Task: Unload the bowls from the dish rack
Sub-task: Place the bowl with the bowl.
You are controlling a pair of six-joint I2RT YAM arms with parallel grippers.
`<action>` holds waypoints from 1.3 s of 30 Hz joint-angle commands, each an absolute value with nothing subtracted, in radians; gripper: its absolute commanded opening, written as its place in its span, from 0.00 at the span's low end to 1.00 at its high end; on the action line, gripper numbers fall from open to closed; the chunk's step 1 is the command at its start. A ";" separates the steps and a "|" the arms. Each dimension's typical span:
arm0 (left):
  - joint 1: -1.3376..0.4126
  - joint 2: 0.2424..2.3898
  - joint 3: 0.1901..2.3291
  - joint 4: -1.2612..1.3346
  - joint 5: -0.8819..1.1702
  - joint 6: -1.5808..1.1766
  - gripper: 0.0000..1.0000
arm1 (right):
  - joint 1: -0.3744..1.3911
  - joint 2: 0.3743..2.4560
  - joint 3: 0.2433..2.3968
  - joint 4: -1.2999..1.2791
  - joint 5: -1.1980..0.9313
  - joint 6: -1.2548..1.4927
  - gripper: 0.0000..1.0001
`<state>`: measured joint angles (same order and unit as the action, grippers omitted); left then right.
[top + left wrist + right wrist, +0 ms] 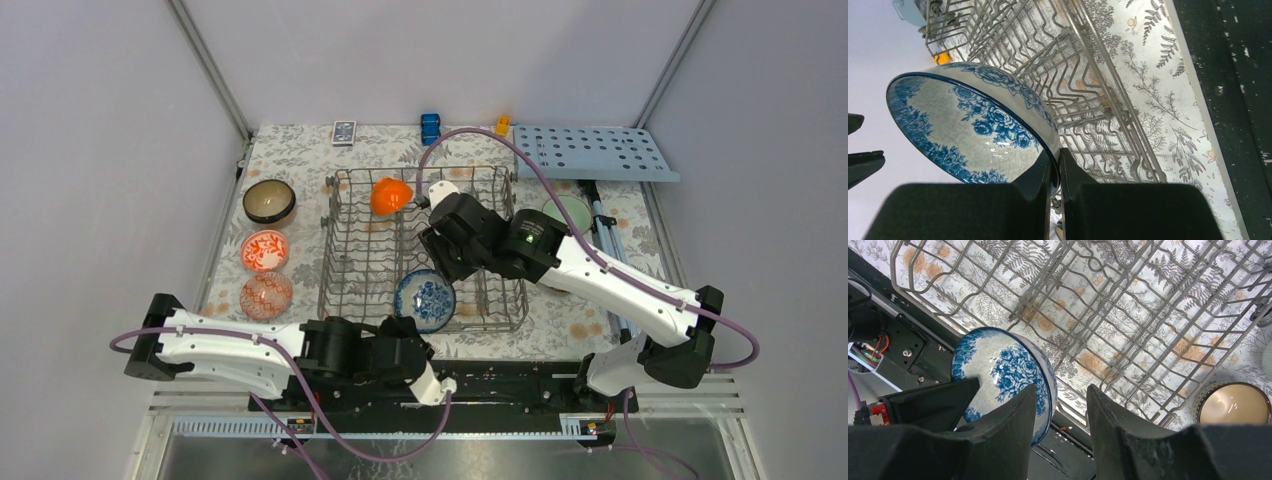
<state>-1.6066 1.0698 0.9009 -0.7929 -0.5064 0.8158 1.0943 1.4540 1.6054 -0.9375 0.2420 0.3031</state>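
Note:
The grey wire dish rack [352, 262] stands mid-table. An orange bowl [390, 195] sits at its far end. My left gripper [418, 332] is shut on the rim of a blue-and-white bowl [425, 300], held tilted at the rack's near side. The left wrist view shows the fingers [1055, 167] pinching that bowl's [963, 125] rim. My right gripper [440, 268] hovers over the rack, open and empty [1063, 407], with the same bowl [998, 367] just beside its left finger. A dark brown bowl [269, 201] and two red-and-white bowls [265, 250] [266, 295] stand left of the rack.
A pale green bowl [572, 210] stands right of the rack, partly behind my right arm; the right wrist view shows a pale-inside, dark-rimmed bowl [1232, 404] outside the rack. A light-blue holed board [595, 152], a card box [344, 132] and small toys [430, 127] line the far edge.

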 commanded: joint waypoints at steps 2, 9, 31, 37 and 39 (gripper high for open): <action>-1.642 1.069 0.927 -0.781 -0.560 0.836 0.00 | 1.110 1.454 1.622 -0.963 0.260 0.282 0.47; -1.646 1.070 0.947 -0.789 -0.553 0.828 0.00 | 1.124 1.437 1.559 -0.954 0.209 0.300 0.48; -1.647 1.069 0.951 -0.790 -0.537 0.811 0.00 | 1.146 1.442 1.472 -0.903 0.173 0.338 0.23; -1.647 1.065 0.947 -0.790 -0.536 0.798 0.00 | 1.147 1.446 1.472 -0.893 0.177 0.346 0.04; -1.647 1.064 0.946 -0.786 -0.545 0.789 0.00 | 1.147 1.447 1.472 -0.888 0.180 0.352 0.00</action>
